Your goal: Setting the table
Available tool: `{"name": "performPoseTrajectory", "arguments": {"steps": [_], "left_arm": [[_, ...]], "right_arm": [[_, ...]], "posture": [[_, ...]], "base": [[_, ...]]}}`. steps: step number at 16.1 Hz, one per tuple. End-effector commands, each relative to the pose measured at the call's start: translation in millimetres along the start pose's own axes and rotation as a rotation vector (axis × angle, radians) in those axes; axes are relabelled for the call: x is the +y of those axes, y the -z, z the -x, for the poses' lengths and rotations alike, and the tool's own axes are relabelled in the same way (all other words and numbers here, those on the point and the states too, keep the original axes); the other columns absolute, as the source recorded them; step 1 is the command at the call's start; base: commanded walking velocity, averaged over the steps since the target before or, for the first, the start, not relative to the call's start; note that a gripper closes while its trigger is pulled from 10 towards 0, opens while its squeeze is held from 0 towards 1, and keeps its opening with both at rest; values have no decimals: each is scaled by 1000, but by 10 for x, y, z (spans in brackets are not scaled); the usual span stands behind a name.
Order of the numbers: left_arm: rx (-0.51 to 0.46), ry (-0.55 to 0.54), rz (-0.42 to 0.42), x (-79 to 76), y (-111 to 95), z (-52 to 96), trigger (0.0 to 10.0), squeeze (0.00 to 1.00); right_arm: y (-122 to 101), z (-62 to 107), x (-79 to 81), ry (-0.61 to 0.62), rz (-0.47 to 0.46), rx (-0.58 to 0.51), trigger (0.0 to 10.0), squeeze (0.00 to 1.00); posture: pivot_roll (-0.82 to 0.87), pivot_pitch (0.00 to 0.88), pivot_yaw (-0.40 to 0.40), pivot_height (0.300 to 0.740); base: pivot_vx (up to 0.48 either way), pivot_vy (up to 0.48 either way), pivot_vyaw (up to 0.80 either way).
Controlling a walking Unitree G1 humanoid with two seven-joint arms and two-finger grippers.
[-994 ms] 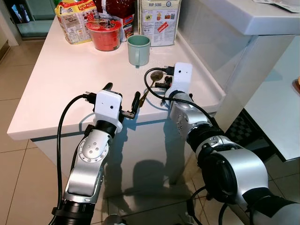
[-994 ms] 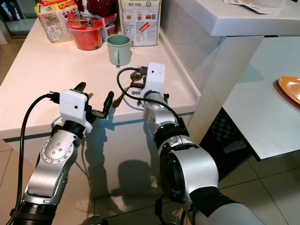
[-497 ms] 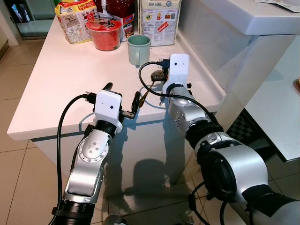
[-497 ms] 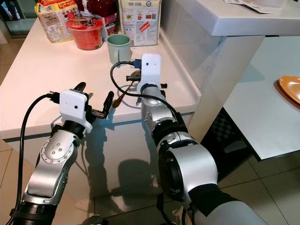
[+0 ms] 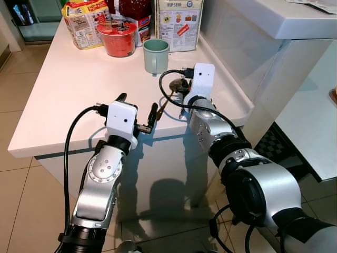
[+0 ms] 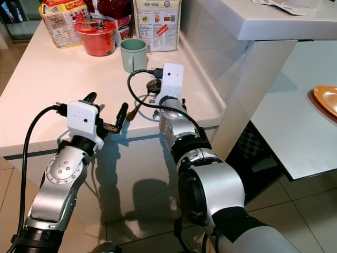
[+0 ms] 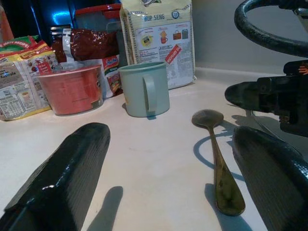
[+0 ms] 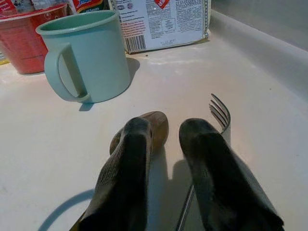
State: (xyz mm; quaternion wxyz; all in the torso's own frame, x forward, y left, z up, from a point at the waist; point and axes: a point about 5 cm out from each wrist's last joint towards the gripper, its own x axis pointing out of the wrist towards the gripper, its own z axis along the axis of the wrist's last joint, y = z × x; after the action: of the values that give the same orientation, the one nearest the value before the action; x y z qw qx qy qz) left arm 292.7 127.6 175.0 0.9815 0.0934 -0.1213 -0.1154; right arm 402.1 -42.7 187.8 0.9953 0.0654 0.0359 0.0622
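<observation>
A bronze spoon (image 7: 219, 173) lies on the white counter (image 5: 68, 89), its bowl pointing toward a pale green mug (image 5: 156, 55). A silver fork (image 8: 220, 110) lies just beside the spoon. My right gripper (image 8: 167, 132) hovers low over both. It is open by a narrow gap, with the spoon bowl (image 8: 156, 125) behind one finger and the fork's handle running under the gap. It holds nothing. My left gripper (image 5: 138, 107) hangs at the counter's front edge, wide open and empty, near the spoon's handle end (image 5: 162, 107).
A red tub (image 5: 118, 39), snack bags (image 5: 84, 21) and a printed carton (image 5: 179, 21) stand behind the mug. A raised white ledge (image 5: 295, 21) walls the counter's right side. An orange plate (image 6: 326, 97) sits on the lower table at right. Tiled floor lies below.
My right wrist pushed forward toward the mug, then eased back slightly over the spoon and fork. The left arm has not moved.
</observation>
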Motion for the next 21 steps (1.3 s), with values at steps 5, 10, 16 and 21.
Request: {"name": "performPoseTrajectory", "arguments": {"steps": [5,10,16,21], "left_arm": [[-7,11,-2,-30,-20,5,10000,0],[-5,8,0,-28,-17,12,10000,0],[-5,10,1,-36,-18,6,10000,0],[-7,8,5,-43,-22,-1,10000,0]], "right_arm": [[-15,-11,29,1,-45,37,10000,1000],[7,-18,9,35,-76,101,10000,0],[72,-14,-70,82,-97,166,10000,0],[297,41,-136,97,-9,251,10000,0]], "posture": [[256,71,-27,740],[257,74,-29,740],[253,80,-29,740],[251,84,-33,740]], "base": [[0,0,0],[0,0,0],[0,0,0],[0,0,0]]}}
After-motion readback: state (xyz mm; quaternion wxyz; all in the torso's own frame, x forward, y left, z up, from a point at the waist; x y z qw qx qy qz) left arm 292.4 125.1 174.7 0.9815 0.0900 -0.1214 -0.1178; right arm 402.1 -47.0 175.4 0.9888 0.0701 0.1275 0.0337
